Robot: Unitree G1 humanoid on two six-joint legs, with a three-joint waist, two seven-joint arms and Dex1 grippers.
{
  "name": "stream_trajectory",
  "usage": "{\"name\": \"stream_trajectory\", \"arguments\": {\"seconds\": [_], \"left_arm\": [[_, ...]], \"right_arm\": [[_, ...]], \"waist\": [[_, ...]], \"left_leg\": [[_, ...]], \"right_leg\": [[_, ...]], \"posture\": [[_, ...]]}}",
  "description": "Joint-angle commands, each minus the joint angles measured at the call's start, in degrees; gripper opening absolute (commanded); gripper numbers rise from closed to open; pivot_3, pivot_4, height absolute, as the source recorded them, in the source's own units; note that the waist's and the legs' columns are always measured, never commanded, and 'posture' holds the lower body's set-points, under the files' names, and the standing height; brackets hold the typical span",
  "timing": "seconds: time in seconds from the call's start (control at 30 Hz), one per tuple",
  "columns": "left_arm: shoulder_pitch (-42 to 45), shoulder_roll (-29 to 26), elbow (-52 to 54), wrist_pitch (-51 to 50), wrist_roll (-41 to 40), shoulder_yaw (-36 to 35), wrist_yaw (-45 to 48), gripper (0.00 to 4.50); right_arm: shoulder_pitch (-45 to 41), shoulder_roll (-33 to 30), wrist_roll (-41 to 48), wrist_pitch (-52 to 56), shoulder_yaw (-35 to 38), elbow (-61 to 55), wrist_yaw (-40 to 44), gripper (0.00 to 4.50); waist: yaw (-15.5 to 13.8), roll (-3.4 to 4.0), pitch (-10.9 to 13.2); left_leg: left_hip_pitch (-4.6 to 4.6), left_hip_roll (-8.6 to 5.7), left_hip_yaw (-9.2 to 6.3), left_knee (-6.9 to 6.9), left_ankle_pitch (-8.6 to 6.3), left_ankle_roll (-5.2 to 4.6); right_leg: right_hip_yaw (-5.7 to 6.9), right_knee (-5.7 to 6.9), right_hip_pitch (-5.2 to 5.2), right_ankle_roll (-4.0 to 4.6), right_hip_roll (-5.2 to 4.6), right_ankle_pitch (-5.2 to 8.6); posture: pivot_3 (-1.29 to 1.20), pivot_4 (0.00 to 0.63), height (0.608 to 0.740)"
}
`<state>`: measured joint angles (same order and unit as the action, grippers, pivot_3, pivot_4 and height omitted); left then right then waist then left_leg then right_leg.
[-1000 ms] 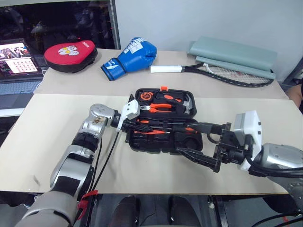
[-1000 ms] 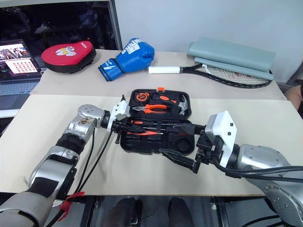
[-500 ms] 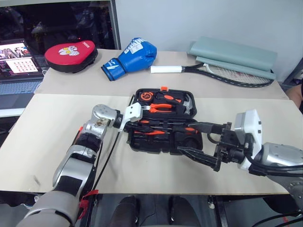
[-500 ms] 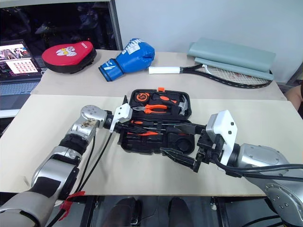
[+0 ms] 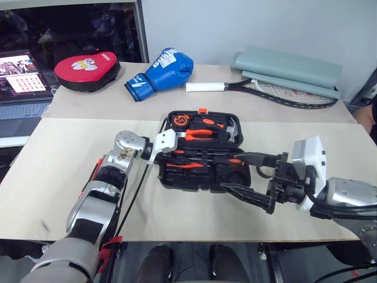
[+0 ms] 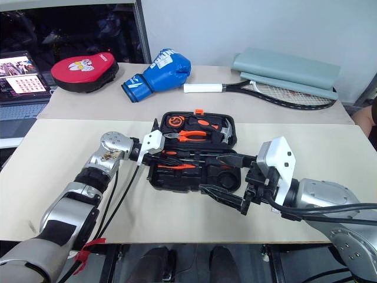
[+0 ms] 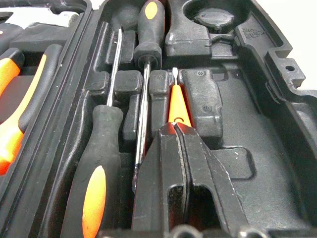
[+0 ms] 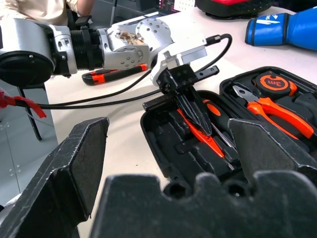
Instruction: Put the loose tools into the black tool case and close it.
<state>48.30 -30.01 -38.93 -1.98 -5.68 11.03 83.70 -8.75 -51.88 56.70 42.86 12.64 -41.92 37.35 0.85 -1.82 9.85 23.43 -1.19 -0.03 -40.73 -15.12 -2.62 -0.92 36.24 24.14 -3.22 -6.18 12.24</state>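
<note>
Worktop (image 5: pixel 59 177), pale and wide, carries the black tool case (image 5: pixel 203 183) near the middle of its far edge. The case lies open, lid toward the far edge.

Right gripper (image 5: pixel 231 171) hovers over the case's near right corner, jaws spread wide and holding nothing.

Left gripper (image 7: pixel 174 130) reaches in over the case's left edge, pointing nearly level across the tray. Its tip meets the near end of the slim orange tester pen (image 7: pixel 178 106), which lies along a moulded slot. How far this gripper is open, and whether it grips the pen, cannot be told.

Two screwdrivers (image 7: pixel 96 198) lie in slots just beside the pen. The utility knife (image 8: pixel 116 74) lies on the worktop, outside the case's left edge, beyond the left arm.

The step in hand looks like seating the tester pen. The next move probably calls for letting go, if the pen is held, and lifting straight clear, so the pen is not dragged out of its slot. The knife would then need fetching before the lid can close.
</note>
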Motion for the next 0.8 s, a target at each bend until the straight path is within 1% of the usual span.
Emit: {"name": "stream_trajectory", "arguments": {"seconds": [0.03, 0.13, 0.17, 0.2, 0.27, 0.33, 0.4, 0.5, 0.57, 0.63, 0.7, 0.8], "left_arm": [[-1.03, -5.63, 13.43, -12.66, -5.25, -4.14, 1.21, 2.83], [-5.11, -11.82, 22.72, -20.82, -7.44, -7.87, -1.01, 3.97], [-6.85, -13.86, 25.37, -23.04, -8.27, -9.35, -1.7, 4.29], [-8.13, -15.16, 27.36, -24.67, -8.97, -10.29, -2.27, 4.46], [-14.46, -20.22, 31.65, -28.79, -10.72, -15.94, -4.14, 4.46], [-23.35, -25.21, 35.46, -32.54, -12.53, -24.36, -5.2, 4.46], [-31.16, -28.03, 37.75, -34.8, -13.94, -31.38, -6.16, 4.46], [-42.01, -29.94, 38.17, -36.22, -14.86, -41.93, -6.9, 4.46], [-49.28, -30.3, 38.32, -35.0, -14.3, -48.98, -6.71, 4.46], [-55.87, -30.15, 39.18, -36.02, -14.76, -55.7, -5.76, 4.46], [-60.08, -29.95, 41.26, -37.66, -15.85, -59.08, -5.59, 4.46], [-62.91, -30.47, 46.63, -41.42, -17.81, -59.06, -6.72, 4.46]], "right_arm": [[-2.8, -1.25, -2.04, -2.22, -0.41, 1.45, 3.94, 4.5], [-4.52, -1.7, -3.85, -3.01, -1.69, 3.11, 7.28, 4.5], [-5.12, -1.72, -4.27, -3.28, -2.1, 3.65, 8.26, 4.5], [-5.44, -1.68, -4.6, -3.47, -2.3, 3.98, 8.97, 4.5], [-7.43, -1.33, -5.38, -4.06, -3.66, 5.51, 11.33, 4.5], [-10.06, -0.61, -6.57, -4.83, -5.72, 7.8, 13.85, 4.5], [-12.19, 0.32, -7.92, -5.6, -7.7, 9.91, 15.79, 4.5], [-14.78, 1.92, -9.95, -6.84, -10.22, 12.67, 18.36, 4.5], [-16.19, 3.03, -10.84, -7.36, -11.34, 14.2, 19.63, 4.5], [-17.22, 4.04, -11.76, -7.87, -12.34, 15.58, 20.84, 4.5], [-17.77, 4.78, -12.77, -8.45, -13.15, 16.56, 22.05, 4.5], [-18.63, 5.66, -13.91, -8.89, -13.95, 17.54, 23.35, 4.5]], "waist": [[-0.04, 0.0, 0.0], [-0.08, 0.01, 0.0], [-0.02, 0.02, 0.0], [0.09, 0.02, 0.0], [0.05, 0.04, 0.01], [0.68, 0.05, 0.02], [1.21, 0.04, 0.03], [0.87, 0.05, 0.03], [0.39, 0.07, 0.05], [0.07, 0.07, 0.04], [-0.35, 0.05, 0.04], [-1.24, 0.06, 0.03]], "left_leg": [[0.02, 0.0, -0.01, 0.0, 0.0, 0.0], [0.04, 0.0, -0.01, 0.0, -0.01, 0.0], [0.03, 0.0, -0.01, 0.0, -0.01, 0.01], [0.01, 0.02, 0.0, 0.02, -0.01, 0.01], [-0.01, 0.03, -0.01, 0.06, -0.01, 0.01], [-0.02, 0.06, 0.02, 0.08, -0.01, 0.01], [-0.14, 0.12, 0.1, 0.18, -0.03, 0.04], [-0.22, 0.13, 0.07, 0.38, 0.02, 0.12], [-0.25, 0.1, 0.05, 0.44, 0.04, 0.15], [-0.28, 0.07, 0.07, 0.49, 0.03, 0.17], [-0.27, 0.06, 0.06, 0.53, 0.03, 0.19], [-0.34, 0.05, -0.05, 0.57, 0.01, 0.21]], "right_leg": [[0.0, -0.01, 0.01, 0.0, 0.0, 0.0], [0.0, -0.08, 0.0, -0.02, -0.01, 0.0], [0.0, -0.09, 0.0, -0.02, -0.02, 0.01], [-0.01, -0.09, 0.0, -0.02, -0.02, 0.01], [0.0, -0.09, 0.01, -0.01, -0.01, 0.02], [-0.01, -0.08, 0.05, 0.0, -0.01, 0.02], [-0.03, -0.07, 0.07, 0.06, -0.02, 0.03], [0.02, -0.11, 0.07, 0.07, -0.07, 0.03], [0.07, -0.12, 0.08, 0.09, -0.15, 0.04], [0.09, -0.16, 0.1, 0.11, -0.24, 0.04], [0.15, -0.21, 0.14, 0.12, -0.3, 0.04], [0.25, -0.34, 0.13, 0.13, -0.4, 0.04]], "posture": [[0.0, 0.15, 0.737], [0.0, 0.15, 0.737], [0.0, 0.15, 0.737], [0.0, 0.15, 0.737], [0.0, 0.15, 0.737], [0.0, 0.15, 0.737], [0.0, 0.15, 0.737], [0.0, 0.15, 0.737], [0.0, 0.15, 0.737], [0.0, 0.15, 0.737], [0.0, 0.15, 0.737], [0.0, 0.15, 0.737]]}}
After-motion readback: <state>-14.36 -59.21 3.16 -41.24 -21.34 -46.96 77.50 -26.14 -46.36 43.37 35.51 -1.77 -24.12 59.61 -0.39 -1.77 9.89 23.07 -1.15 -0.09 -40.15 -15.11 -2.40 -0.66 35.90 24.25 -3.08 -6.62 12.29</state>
